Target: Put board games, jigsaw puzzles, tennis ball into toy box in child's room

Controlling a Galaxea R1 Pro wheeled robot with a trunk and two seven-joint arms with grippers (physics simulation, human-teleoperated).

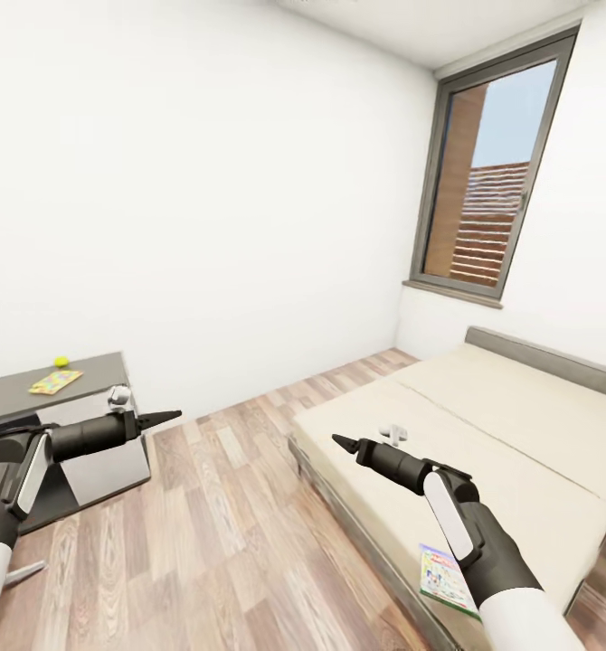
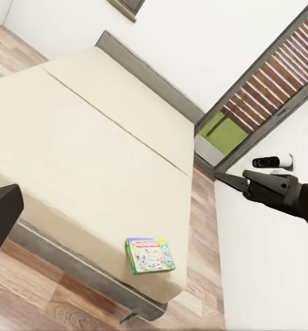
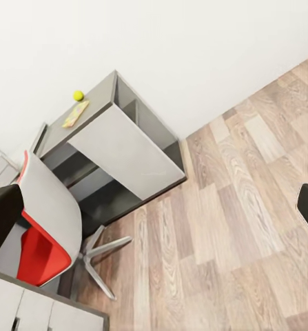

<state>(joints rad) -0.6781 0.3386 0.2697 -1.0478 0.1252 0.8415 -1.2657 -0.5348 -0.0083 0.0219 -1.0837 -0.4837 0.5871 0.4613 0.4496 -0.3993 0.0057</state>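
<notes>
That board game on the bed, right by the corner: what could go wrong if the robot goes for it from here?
The board game lies close to the corner edge of the bed, so a clumsy nudge might push it onto the floor. It also lies flat on the soft mattress, which may give the fingers little to grip. The right gripper hangs above the bed, apart from the game.

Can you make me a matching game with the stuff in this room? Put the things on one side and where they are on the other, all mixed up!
Things:
1. tennis ball
2. white-green board game
3. jigsaw puzzle
4. red and white chair

Places:
A. near the corner of the bed
B. on the floor, pushed up to the desk
C. lying flat on the dark grey table, next to the ball
D. on the table's far edge, close to the wall

Pairs: 1-D, 2-A, 3-C, 4-B
</notes>
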